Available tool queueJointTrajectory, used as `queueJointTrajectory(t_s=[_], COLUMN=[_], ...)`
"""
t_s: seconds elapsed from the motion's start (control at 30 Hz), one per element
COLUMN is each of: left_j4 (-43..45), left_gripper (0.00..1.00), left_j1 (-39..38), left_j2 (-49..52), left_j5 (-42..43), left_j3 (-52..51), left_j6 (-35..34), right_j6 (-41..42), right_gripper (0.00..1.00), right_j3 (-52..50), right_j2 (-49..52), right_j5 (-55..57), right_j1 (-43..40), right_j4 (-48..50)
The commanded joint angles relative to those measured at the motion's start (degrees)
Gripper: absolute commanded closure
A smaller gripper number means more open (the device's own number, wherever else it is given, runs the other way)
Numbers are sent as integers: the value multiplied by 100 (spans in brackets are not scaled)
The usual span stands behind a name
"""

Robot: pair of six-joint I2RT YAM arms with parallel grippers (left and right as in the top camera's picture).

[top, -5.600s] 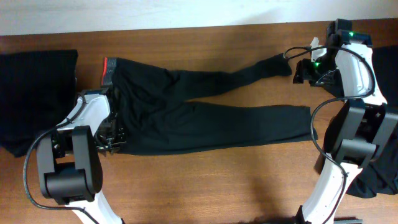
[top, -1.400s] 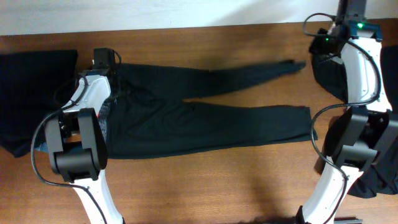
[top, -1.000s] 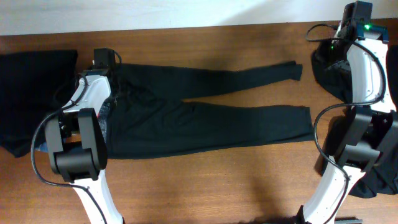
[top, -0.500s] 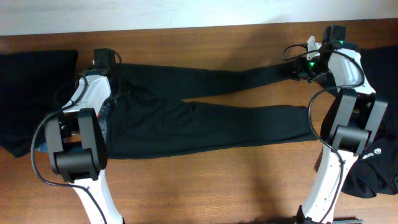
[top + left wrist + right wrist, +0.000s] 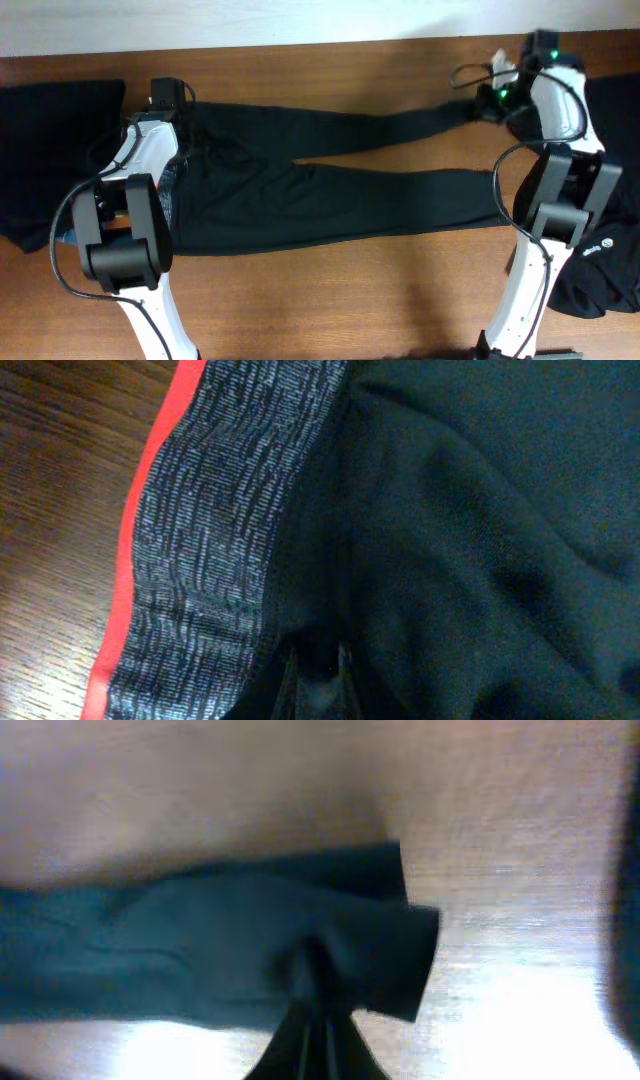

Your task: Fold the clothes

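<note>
Long black trousers (image 5: 300,190) lie flat across the table, waist to the left and legs to the right. The grey waistband (image 5: 210,530) has a red edge. My left gripper (image 5: 172,108) sits at the waist; in the left wrist view its fingertips (image 5: 316,678) are pinched on the black cloth just inside the waistband. My right gripper (image 5: 479,104) is at the end of the far leg. In the right wrist view it (image 5: 312,1020) is shut on the leg's hem (image 5: 350,950), which bunches up between the fingers. The near leg's end (image 5: 485,195) lies free.
A black garment (image 5: 55,150) lies at the table's left end. Another black pile (image 5: 612,110) sits at the far right, and one with a white logo (image 5: 600,270) at the near right. Bare wooden table (image 5: 330,290) runs along the front.
My right gripper came from the back right corner down to the far leg's end and closed on the hem. The left arm has moved back along the trousers' waist.
</note>
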Motion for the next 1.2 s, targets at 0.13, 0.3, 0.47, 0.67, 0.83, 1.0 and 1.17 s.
queueJointTrajectory(t_s=[0.13,0.3,0.47,0.67,0.83,1.0,1.17], left_j4=[-55,-72,-76,-74,-72,-81,-138], left_gripper=[85,85,85,85,85,85,85], left_j1=[31,31,31,35,35,35,35], left_j2=[48,48,48,48,48,48,48], left_j5=[55,55,55,35,35,37,37], left_j3=[13,13,13,13,13,13,13], left_j6=[50,50,50,50,50,50,50], right_j6=[-2,-262,-260,-238,935,1867,1541], right_gripper=[96,96,96,96,96,31,0], right_j3=[1471,1449,1449,1449,1447,1443,1443], right_j2=[-802,-776,-776,-776,-776,-557,-463], right_j5=[-129,-129,-127,-122,1519,2774,2380], right_j1=[144,221,267,251,229,-63,-164], right_j4=[-507,-326,-223,-428,-791,-560,-898])
